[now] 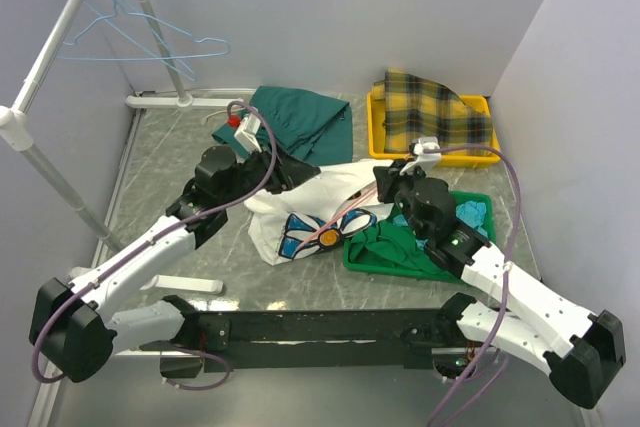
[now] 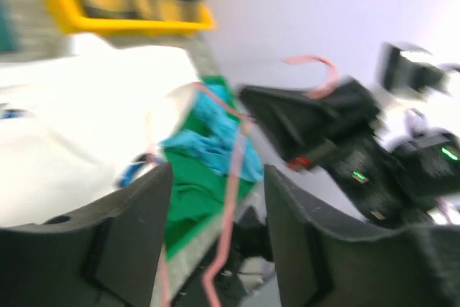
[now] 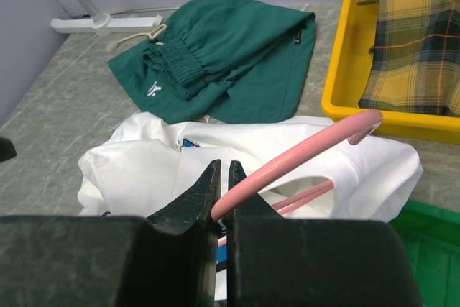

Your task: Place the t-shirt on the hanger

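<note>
The t-shirt (image 1: 318, 197) lies crumpled mid-table with the hanger (image 3: 302, 149) seemingly tucked partly inside. This step should go best if the wire is held steady while cloth is drawn over each shoulder. The right gripper (image 3: 223, 177) pinches the hanger's hook, and the left gripper (image 2: 215, 174) gapes empty.

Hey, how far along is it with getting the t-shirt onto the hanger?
Done: the right gripper is shut on the hook of the hanger, whose lower wire seems to run into the t-shirt. In hand: the left gripper is open near the t-shirt, holding nothing. Left: the t-shirt lies bunched on the table, not draped over the hanger; it needs pulling on and straightening.
</note>
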You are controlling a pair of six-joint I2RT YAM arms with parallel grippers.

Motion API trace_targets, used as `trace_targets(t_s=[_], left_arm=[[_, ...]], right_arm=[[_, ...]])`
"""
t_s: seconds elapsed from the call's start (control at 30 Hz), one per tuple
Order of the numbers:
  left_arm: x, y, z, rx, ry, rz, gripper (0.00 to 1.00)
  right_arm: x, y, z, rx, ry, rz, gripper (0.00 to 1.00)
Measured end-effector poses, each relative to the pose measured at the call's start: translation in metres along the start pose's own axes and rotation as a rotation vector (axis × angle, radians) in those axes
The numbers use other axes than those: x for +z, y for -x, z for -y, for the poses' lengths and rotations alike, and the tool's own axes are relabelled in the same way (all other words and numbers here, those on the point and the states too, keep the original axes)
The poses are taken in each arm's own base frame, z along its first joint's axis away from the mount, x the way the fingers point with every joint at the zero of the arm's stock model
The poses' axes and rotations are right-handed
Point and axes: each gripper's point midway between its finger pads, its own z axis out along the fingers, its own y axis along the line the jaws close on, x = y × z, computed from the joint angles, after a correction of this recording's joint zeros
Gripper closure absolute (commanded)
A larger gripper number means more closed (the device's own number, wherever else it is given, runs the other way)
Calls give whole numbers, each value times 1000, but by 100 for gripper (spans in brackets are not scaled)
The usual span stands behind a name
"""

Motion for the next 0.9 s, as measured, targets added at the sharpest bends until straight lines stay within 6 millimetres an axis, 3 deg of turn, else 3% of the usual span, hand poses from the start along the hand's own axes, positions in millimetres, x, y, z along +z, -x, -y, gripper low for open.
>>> trace_targets(t_s=[0.13,0.3,0.43,0.57,0.73,0.9], left_arm=[[2,-6,-37,51,205,-13,49],[10,-60,-88,122,445,-172,42],[10,-89,-115,196,582,-257,35],[14,-99,-121,268,649,-282,33],[31,-98,-115,344,679,-270,33],[38,-101,-117,396,714,-268,39]], right_arm=[[-7,3,1,14,13,33,100],[-10,6,1,21,19,49,100],[-10,6,1,22,19,50,100],[-10,6,1,22,19,50,100],[-10,7,1,26,19,51,100],[-10,7,1,26,19,51,100]])
